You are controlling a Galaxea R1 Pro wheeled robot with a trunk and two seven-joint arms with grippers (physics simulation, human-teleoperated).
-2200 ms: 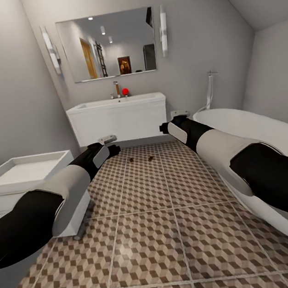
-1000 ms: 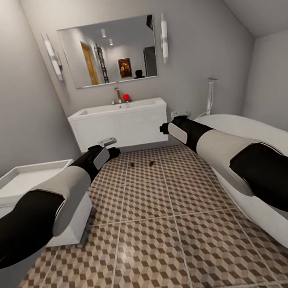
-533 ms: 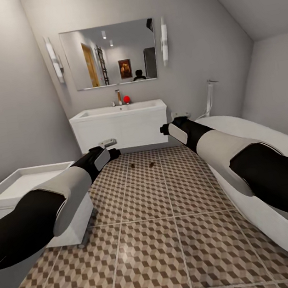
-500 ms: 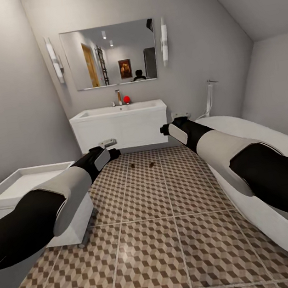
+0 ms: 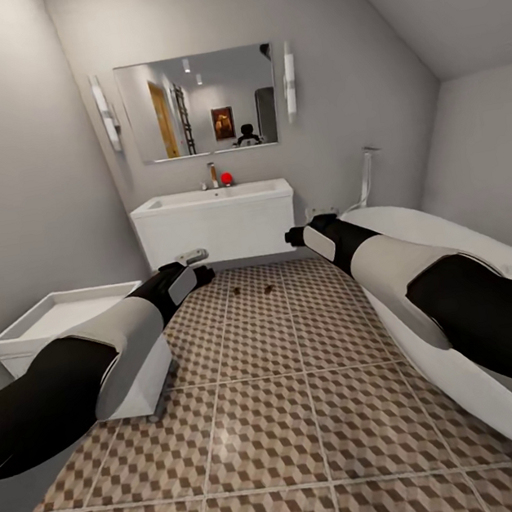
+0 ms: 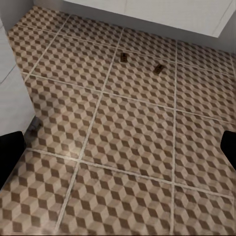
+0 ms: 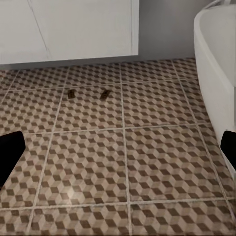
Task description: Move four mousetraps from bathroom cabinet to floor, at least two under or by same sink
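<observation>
Already two mousetraps (image 5: 235,293) (image 5: 269,289) lie on the bathroom floor (image 5: 265,420) just before the sink (image 5: 216,222), while both arms hang with fingers (image 6: 11,152) (image 7: 10,150) apart and empty, so fetching the remaining pair from the cabinet seems next.

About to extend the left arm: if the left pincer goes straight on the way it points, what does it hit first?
Probably bare bathroom floor, short of the two mousetraps lying before the white sink unit. Nothing stands between; depth is uncertain.
</observation>
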